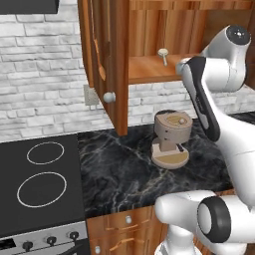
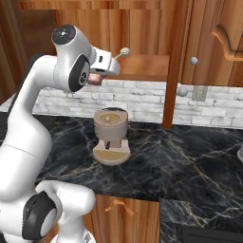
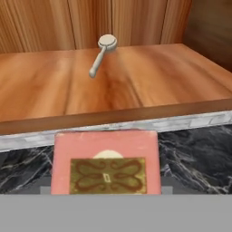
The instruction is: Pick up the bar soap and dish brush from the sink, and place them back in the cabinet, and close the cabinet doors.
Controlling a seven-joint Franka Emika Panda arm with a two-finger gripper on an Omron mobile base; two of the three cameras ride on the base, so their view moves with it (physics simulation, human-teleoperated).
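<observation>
The open cabinet [image 1: 149, 69] holds the dish brush [image 3: 100, 54] near the back of its bottom shelf, head toward the rear wall, handle pointing at the front edge. One of the cabinet doors [image 1: 107, 60] stands swung out at the left. Below, a tan coffee machine [image 1: 171, 137] sits on the dark marbled counter [image 1: 119, 169] beside a black cooktop [image 1: 40, 184]. The gripper [image 2: 97, 78] hovers just before the shelf's front edge, pinching the bar soap [image 3: 105, 163] between spread fingers.
</observation>
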